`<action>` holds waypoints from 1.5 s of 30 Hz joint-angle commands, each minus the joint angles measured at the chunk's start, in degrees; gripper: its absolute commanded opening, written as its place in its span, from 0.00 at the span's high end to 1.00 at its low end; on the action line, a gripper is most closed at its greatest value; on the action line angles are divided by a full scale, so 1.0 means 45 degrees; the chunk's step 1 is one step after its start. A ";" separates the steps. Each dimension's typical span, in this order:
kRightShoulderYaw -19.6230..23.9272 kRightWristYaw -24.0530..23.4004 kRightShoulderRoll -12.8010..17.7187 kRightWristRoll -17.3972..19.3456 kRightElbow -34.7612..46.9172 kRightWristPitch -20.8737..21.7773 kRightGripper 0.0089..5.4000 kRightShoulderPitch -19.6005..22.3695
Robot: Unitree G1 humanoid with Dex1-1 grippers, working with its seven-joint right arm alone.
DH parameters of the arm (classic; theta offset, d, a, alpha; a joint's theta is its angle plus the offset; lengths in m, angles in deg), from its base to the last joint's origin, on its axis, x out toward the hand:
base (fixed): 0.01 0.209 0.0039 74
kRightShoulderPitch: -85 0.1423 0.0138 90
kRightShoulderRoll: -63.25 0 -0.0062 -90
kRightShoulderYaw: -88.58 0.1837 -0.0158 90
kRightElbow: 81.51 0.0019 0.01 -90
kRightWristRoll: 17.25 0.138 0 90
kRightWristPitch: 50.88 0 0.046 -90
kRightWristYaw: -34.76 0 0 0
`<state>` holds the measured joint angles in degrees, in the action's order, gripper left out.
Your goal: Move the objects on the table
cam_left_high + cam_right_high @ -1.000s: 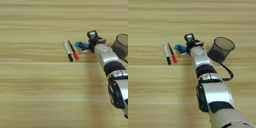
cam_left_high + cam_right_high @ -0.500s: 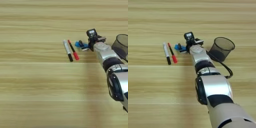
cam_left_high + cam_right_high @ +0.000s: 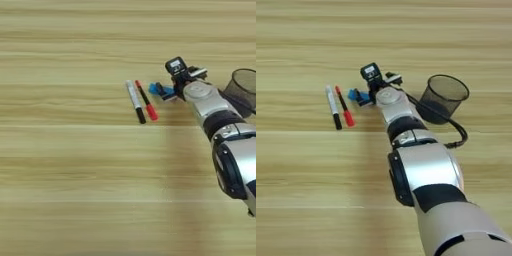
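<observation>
A white marker with a black cap (image 3: pixel 135 101) and a slim red marker (image 3: pixel 146 100) lie side by side on the light wood table (image 3: pixel 65 165), left of centre-right. Just to their right rests a blue oblong block (image 3: pixel 159 91). My right gripper (image 3: pixel 167 89) reaches in from the lower right and is right at the block's right end, its black head (image 3: pixel 372 73) raised behind it. Whether it touches the block I cannot tell. The small white-and-red box is out of view.
A dark mesh cup (image 3: pixel 443 98) stands on the table just right of my wrist, with a black cable (image 3: pixel 455 131) looping beside it. My silver forearm (image 3: pixel 423 175) fills the lower right.
The gripper's head has edged slightly left and farther away toward the blue block. The markers and the block lie where they were.
</observation>
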<state>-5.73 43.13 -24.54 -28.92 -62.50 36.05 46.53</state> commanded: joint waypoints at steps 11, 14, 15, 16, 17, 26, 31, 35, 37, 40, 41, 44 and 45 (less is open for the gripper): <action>-0.0917 0.1525 0.0298 -0.0445 0.2235 -0.0964 0.00 -0.0780; -0.1017 0.1687 0.0400 -0.0478 0.3066 -0.1272 0.00 -0.1292; -0.1059 0.1757 0.0438 -0.0484 0.3385 -0.1389 0.00 -0.1478; -0.1100 0.1827 0.0473 -0.0487 0.3705 -0.1521 0.00 -0.1654; -0.1168 0.1913 0.0527 -0.0514 0.4151 -0.1691 0.00 -0.1905; -0.1628 0.2549 0.0985 -0.0840 0.7435 -0.3237 0.00 -0.3677; -0.1608 0.2650 0.1180 -0.0850 0.8561 -0.3784 0.00 -0.4167; -0.1414 0.2725 0.1268 -0.0793 0.9189 -0.4146 0.00 -0.4371; -0.1377 0.2763 0.1304 -0.0799 0.9346 -0.4236 0.00 -0.4451; -0.1274 0.2852 0.1311 -0.0731 0.9583 -0.4349 0.00 -0.4528; -0.1244 0.2862 0.1305 -0.0719 0.9622 -0.4369 0.00 -0.4534; -0.1143 0.2871 0.1287 -0.0671 0.9650 -0.4393 0.00 -0.4517; -0.1105 0.2902 0.1277 -0.0636 0.9631 -0.4400 0.00 -0.4499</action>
<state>-11.27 55.50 -20.29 -32.08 -19.46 17.23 25.10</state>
